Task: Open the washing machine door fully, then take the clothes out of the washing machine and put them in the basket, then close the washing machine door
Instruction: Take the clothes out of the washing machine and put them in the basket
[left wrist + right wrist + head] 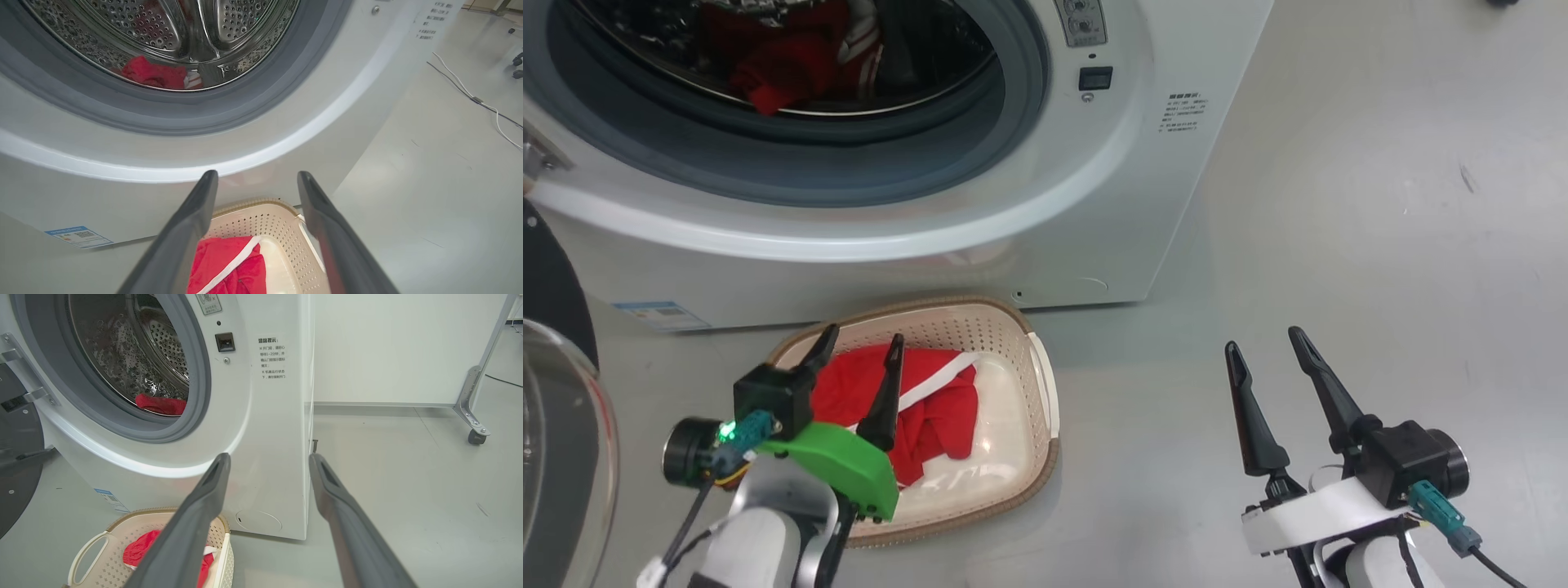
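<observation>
1. Washing machine door (546,286): swung open to the left, leaving the drum (184,32) reachable; mostly cut off at the picture's edge.
2. Basket (1045,392): on the floor (1339,245), close below the washing machine (1094,204) front, placed to receive the load; near-left corner hidden by the arm.
3. Clothes: one red garment (931,408) in the basket; more red fabric (784,73) at the drum's lower lip, count unclear.
4. Left gripper (863,336): wide, empty, over the basket.
5. Right gripper (1263,340): wide, empty, over bare floor, apparently idle.

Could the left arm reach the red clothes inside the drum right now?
Probably yes. The washing machine door is swung aside, nothing blocks the clothes in the drum, and the left gripper hangs open and empty over the basket below.
</observation>
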You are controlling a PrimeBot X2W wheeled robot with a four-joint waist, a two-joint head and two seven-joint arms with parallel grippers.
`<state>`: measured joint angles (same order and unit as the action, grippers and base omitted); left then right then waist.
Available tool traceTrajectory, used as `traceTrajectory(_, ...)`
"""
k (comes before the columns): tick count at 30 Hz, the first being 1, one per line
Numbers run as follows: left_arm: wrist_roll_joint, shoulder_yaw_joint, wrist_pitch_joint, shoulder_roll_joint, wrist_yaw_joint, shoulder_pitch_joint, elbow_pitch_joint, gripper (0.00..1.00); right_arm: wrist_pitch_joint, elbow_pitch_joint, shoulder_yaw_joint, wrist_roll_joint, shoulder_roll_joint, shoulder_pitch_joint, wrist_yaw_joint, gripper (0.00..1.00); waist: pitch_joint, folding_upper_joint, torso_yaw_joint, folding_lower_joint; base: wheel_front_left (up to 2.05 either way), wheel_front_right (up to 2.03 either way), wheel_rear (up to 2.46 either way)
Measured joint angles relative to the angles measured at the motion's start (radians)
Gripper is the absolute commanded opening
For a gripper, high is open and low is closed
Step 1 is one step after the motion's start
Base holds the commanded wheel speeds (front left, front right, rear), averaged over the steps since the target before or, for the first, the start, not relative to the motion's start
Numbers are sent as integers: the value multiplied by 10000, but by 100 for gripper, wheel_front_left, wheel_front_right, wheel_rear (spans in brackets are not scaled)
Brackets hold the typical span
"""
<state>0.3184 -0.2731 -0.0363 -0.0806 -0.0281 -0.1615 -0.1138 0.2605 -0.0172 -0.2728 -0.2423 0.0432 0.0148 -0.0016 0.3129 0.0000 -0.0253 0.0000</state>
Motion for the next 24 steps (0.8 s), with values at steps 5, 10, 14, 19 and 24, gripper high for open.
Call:
traceTrajectory(5,209,201,-961,-58,69,-1212,-612,100,0,169,-242,-38,8,-470,-8,100,684,0,-161,0,0,0,0)
traceTrajectory(10,387,604,-1758,-291,65,-2474,-1011,100,2,337,-403,-234,21,-961,-98,100,1360,0,-430,0,0,0,0)
traceTrajectory(14,301,811,-2322,-761,65,-3572,-1101,100,0,472,-541,-546,25,-1381,-169,100,1897,0,-701,0,0,0,0)
traceTrajectory(19,-23,991,-2725,-1361,71,-4901,-1243,100,2,539,-765,-920,35,-1946,-293,100,2544,0,-1090,0,0,0,0)
traceTrajectory(24,-368,1124,-3051,-2069,174,-5776,-1461,100,2,545,-1206,-1415,42,-2333,-374,100,3008,0,-1597,0,0,0,0)
